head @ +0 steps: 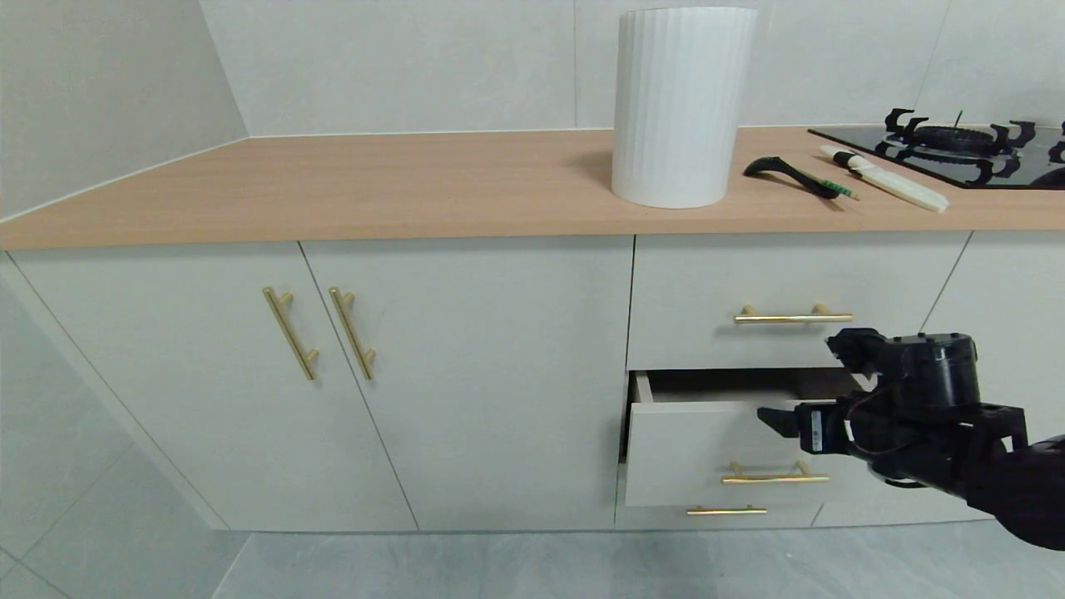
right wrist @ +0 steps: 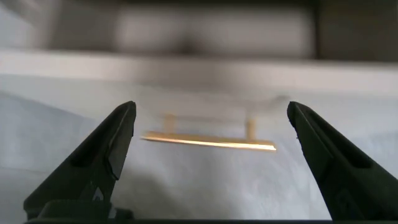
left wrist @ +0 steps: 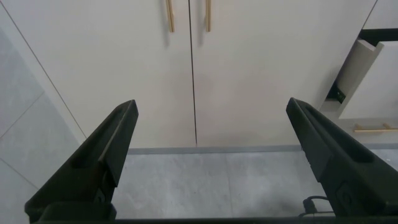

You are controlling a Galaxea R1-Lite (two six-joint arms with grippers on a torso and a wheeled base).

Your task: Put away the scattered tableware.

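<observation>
Your right gripper [head: 797, 378] [right wrist: 210, 112]: jaws spread wide, nothing between them, in front of the middle drawer [head: 707, 445], just above its gold handle [head: 774, 477] [right wrist: 208, 142] and not touching it; middle drawer: pulled partly out, a dark gap along its top, contents not visible to you; your left gripper [left wrist: 211, 106]: jaws likewise wide and empty, low before the cabinet doors [left wrist: 193, 74] near the floor, with the open drawer's side off at the edge; tableware, three pieces on the wooden countertop [head: 374, 183]: one black utensil [head: 790, 175] with a curved end, one thin green piece with a pale tip, one white utensil [head: 886, 177] with a black band, lying just beside each other and slantwise, between the white ribbed canister [head: 682, 104] and the black hob [head: 957, 150]; canister: upright, near the counter's front edge; top drawer [head: 793, 283]: closed, above the open one.
</observation>
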